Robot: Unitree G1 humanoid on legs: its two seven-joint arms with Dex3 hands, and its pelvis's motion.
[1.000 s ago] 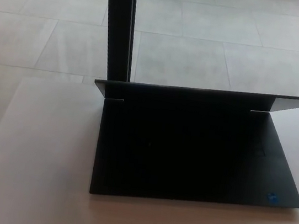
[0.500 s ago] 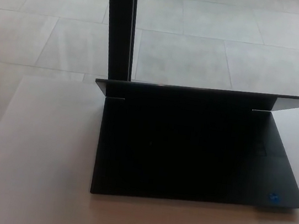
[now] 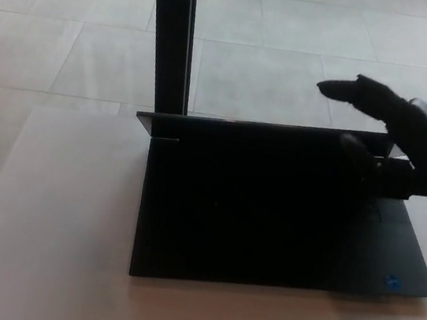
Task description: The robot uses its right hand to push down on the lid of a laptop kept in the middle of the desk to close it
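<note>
The pale worktop (image 3: 55, 209) fills the lower frame, unchanged. The black laptop (image 3: 268, 223) sits at its centre, lid (image 3: 265, 130) still open as before. New since half a second ago, the right hand (image 3: 406, 147) has entered at the right edge, fingers (image 3: 358, 91) spread, grasping nothing, over the lid's right end.

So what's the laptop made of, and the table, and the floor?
The laptop looks like matte black plastic or metal; it is too dark to tell which. The table is pale and smooth with a dull sheen, probably laminate. The floor looks like light stone or ceramic tiles, going by its grid of thin joint lines.
</note>
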